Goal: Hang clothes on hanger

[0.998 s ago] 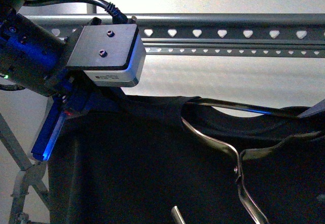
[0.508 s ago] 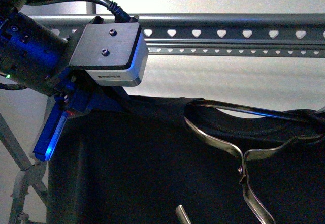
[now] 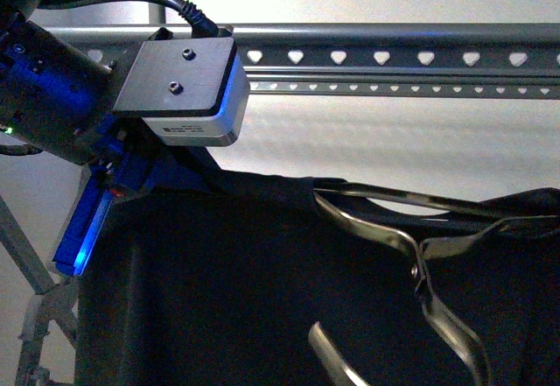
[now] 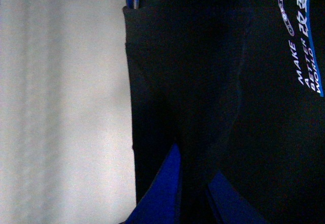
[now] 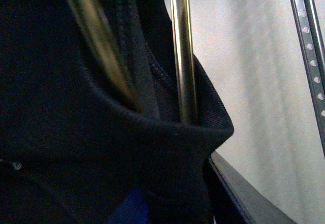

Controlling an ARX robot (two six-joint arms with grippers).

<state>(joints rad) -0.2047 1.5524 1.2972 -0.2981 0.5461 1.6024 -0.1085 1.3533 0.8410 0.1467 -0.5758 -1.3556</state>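
Observation:
The black T-shirt [image 3: 219, 290] hangs stretched between my two grippers, below the grey rack rail [image 3: 394, 56] with its heart-shaped holes. My left gripper [image 3: 153, 176] is shut on the shirt's shoulder edge at the left. In the left wrist view its blue fingers [image 4: 167, 193] pinch black cloth, and the white and blue print [image 4: 304, 41] shows. My right gripper [image 5: 177, 203] is shut on the shirt [image 5: 76, 148] near the collar; it is out of the front view. A thin brass-coloured wire hanger [image 3: 416, 242] sits inside the collar and also shows in the right wrist view [image 5: 183, 56].
The rack's second, thinner rail [image 3: 394, 88] runs just under the main one, and its leg frame [image 3: 35, 316] stands at the lower left. The rail also shows in the right wrist view [image 5: 310, 56]. A pale wall lies behind.
The shirt's top edge has been pulled tauter and flatter, and its right side has risen. The wire hanger's neck has shifted right and up. The left arm has barely moved.

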